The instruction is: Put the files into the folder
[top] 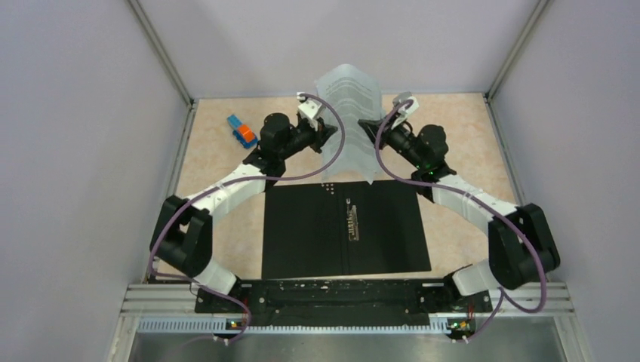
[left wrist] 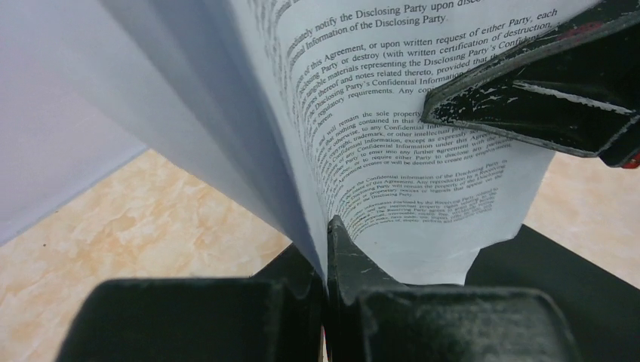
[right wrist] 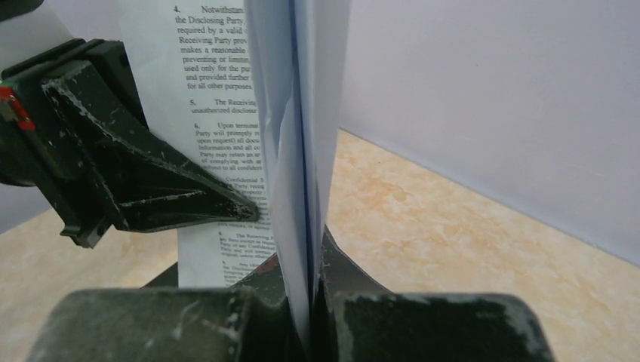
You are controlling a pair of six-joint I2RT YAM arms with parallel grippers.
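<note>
The files, white sheets printed with black text, are held upright above the far edge of the folder. My left gripper is shut on their left edge and my right gripper is shut on their right edge. In the left wrist view the files curve up out of my shut left gripper; the right arm's fingers show at upper right. In the right wrist view the files stand edge-on in my shut right gripper. The folder lies open and flat, black inside up, with its spine clip in the middle.
A small blue-and-orange toy block lies at the far left of the beige tabletop. Grey walls enclose the table on three sides. Both arm bases stand at the near edge on a metal rail.
</note>
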